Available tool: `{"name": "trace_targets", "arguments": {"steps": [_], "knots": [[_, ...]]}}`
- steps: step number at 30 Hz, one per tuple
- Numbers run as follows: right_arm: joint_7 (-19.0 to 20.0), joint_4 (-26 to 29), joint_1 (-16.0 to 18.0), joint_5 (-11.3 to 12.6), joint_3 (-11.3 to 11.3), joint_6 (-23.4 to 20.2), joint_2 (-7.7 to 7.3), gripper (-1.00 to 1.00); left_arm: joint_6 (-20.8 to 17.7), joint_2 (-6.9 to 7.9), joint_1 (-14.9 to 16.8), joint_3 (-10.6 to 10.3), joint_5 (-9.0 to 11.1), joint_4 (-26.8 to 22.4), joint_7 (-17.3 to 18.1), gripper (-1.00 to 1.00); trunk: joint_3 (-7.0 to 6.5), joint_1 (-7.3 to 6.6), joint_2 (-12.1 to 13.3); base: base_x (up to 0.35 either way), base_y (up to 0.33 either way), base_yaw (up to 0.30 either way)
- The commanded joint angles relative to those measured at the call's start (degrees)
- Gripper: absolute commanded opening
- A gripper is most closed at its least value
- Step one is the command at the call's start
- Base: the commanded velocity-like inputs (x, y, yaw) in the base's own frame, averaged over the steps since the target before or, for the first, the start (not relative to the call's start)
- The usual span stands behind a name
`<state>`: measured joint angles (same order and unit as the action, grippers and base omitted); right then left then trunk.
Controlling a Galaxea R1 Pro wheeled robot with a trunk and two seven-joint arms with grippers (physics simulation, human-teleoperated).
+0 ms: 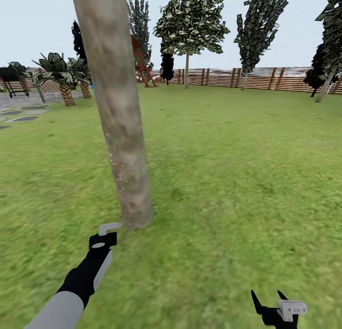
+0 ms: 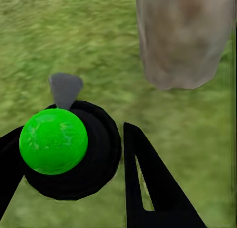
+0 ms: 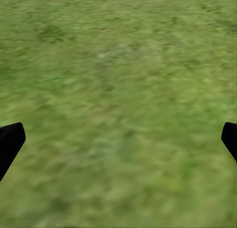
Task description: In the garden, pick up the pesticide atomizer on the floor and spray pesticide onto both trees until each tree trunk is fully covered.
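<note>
Your left gripper (image 2: 74, 168) has its two black fingers (image 2: 148, 188) closed around the pesticide atomizer (image 2: 69, 149), a black round body with a bright green ball on top and a small grey nozzle (image 2: 65, 88) in front. In the head view the atomizer (image 1: 102, 241) sits at the end of your left arm, low over the grass, and its grey nozzle is turned toward the foot of the tree trunk (image 1: 118, 120), very near it but not touching.

Your right gripper (image 1: 270, 303) is spread wide with nothing between the fingers; it hangs over bare lawn (image 3: 118, 89), well apart from the trunk.

So the picking up is done, and I judge you are at the spraying of the first tree. A few small pale specks show on the bark, low on the side that faces you; they may be pesticide, but I cannot tell for sure. Most of the trunk looks plain.

For the next move, I think you must keep the nozzle pointed at the bark and bring it up along the trunk, then around its other sides. After this, the second of the trees (image 1: 190, 24) waits; several stand far off by the wooden fence (image 1: 266, 79), and which one is meant I cannot tell.
</note>
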<state>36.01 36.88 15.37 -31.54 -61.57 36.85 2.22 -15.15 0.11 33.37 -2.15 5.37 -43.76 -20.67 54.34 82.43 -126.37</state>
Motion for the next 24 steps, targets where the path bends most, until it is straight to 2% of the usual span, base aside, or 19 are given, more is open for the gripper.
{"name": "trace_targets", "arguments": {"steps": [1, 9, 15, 24], "knots": [[0.4, 0.1, 0.1, -0.4, -0.5, 0.2, 0.06, 1.0, -0.2, 0.05, 0.0, -0.2, 0.5, -0.1, -0.5, -1.0, 0.05, 0.02, 0.0, 0.283, -0.154, 0.0], [0.4, 0.0, 0.1, -0.4, -0.5, 0.2, 0.06, 1.0, -0.2, 0.07, 0.0, -0.2, 0.5, -0.1, -0.5, -1.0, 0.05, 0.02, 0.0, 0.258, -0.172, 0.0], [0.4, 0.0, 0.1, -0.4, -0.5, 0.2, 0.06, 1.0, -0.2, -0.02, 0.0, -0.3, 0.5, -0.1, -0.5, -1.0, 0.05, 0.02, 0.0, 0.036, -0.264, 0.019], [0.4, 0.0, 0.1, -0.4, -0.4, 0.2, 0.06, 1.0, -0.2, 0.04, 0.0, -0.2, 0.5, -0.1, -0.5, -1.0, 0.05, 0.02, 0.0, 0.0, -0.273, 0.247]]}}
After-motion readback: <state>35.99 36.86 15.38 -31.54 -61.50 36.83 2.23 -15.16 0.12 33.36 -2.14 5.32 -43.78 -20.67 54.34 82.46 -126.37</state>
